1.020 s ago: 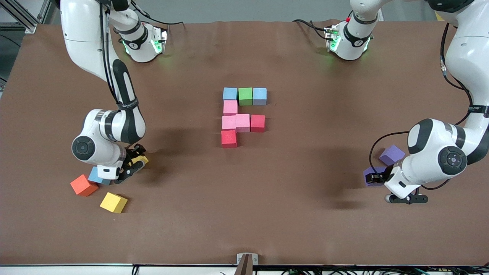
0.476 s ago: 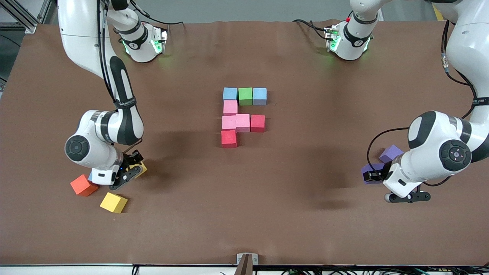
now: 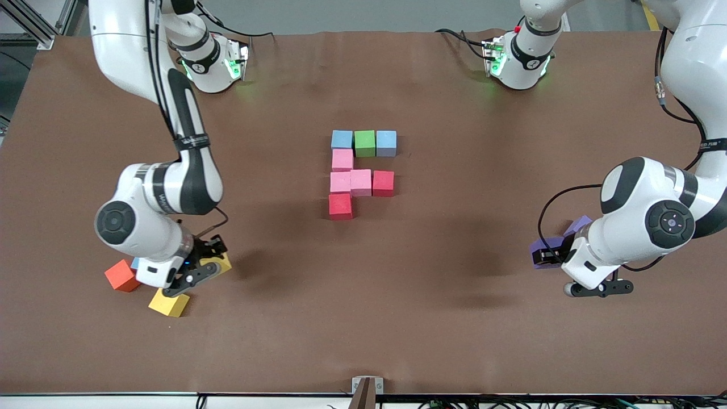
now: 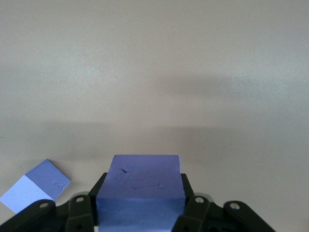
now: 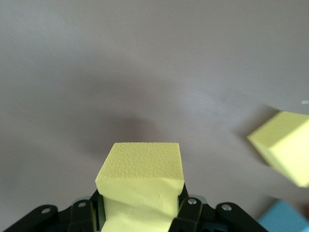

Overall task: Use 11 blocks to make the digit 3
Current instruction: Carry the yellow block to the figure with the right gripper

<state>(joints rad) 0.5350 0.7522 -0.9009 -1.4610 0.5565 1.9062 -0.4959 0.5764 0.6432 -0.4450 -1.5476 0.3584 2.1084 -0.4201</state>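
Several blocks form a partial figure mid-table: a light blue (image 3: pixel 342 139), green (image 3: pixel 364 143), light blue (image 3: pixel 386 142) row, pink blocks (image 3: pixel 342 159) nearer the front camera, and two red ones (image 3: pixel 340 205). My right gripper (image 3: pixel 211 258) (image 5: pixel 142 212) is shut on a yellow block (image 3: pixel 221 263) (image 5: pixel 142 181), well above the table at the right arm's end. My left gripper (image 3: pixel 548 255) (image 4: pixel 142 212) is shut on a purple block (image 3: pixel 537 251) (image 4: pixel 142 186), high over the left arm's end. A second purple block (image 3: pixel 578 225) (image 4: pixel 36 186) lies below it.
Below the right arm lie an orange cube (image 3: pixel 121 275), another yellow block (image 3: pixel 168 303) (image 5: pixel 285 145) and a light blue block (image 3: pixel 135 263) (image 5: pixel 285 217), mostly hidden by the wrist. Brown table (image 3: pixel 363 318) stretches open between the figure and the front edge.
The right gripper has shut on the yellow block and lifted it away from the other loose blocks. The left gripper has risen slightly with the purple block, shifting toward the table's middle.
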